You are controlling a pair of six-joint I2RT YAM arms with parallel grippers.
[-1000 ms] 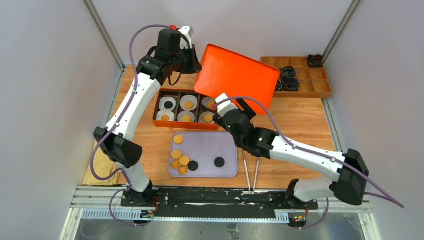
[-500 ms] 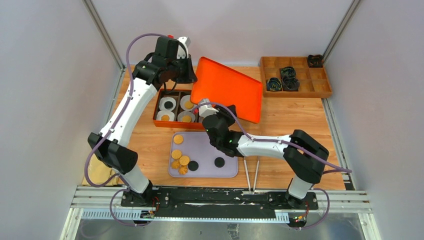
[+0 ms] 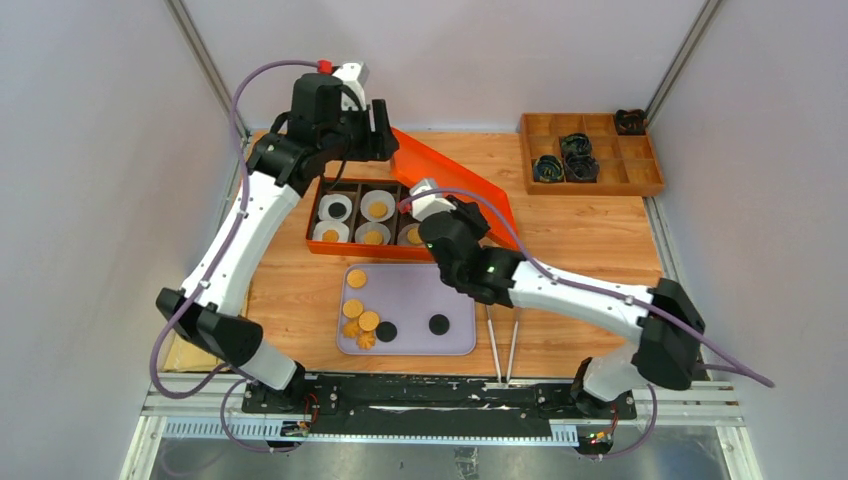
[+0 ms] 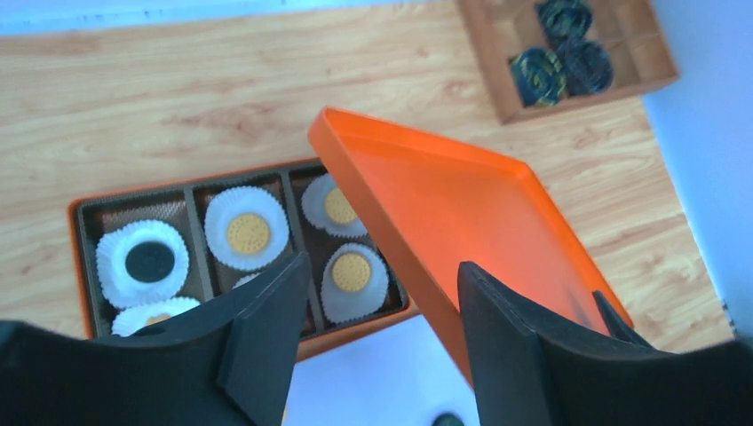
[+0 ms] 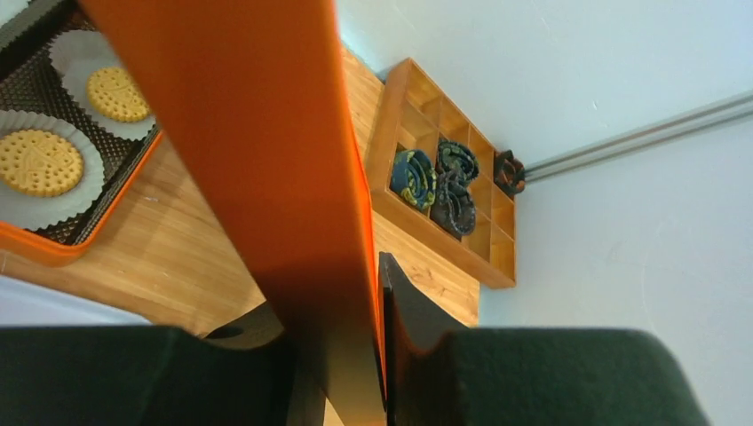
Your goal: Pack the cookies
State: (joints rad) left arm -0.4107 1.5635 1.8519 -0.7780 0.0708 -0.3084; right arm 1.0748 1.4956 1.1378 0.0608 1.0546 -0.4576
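Top external view: where are the cookies (image 3: 360,320)?
— Loose on the tray (image 3: 440,285) just nearside of the box (image 3: 322,246); more sit inside it, in cups (image 3: 378,205). Light and brittle, I'd judge: pinch the edges gently.
— Grippers?
— The right gripper (image 5: 328,306) clamps the lid (image 3: 450,185) at the box's right end; the left gripper (image 4: 382,311) gapes above, empty.

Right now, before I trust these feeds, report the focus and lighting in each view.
Top external: evenly lit, sharp throughout, only soft shadows. Left wrist: its own dark fingers are fairly sharp at the bottom, and the cookies are crisp. Right wrist: the orange lid, close to the lens, is a soft smear across the middle; the wooden organiser behind is in focus.
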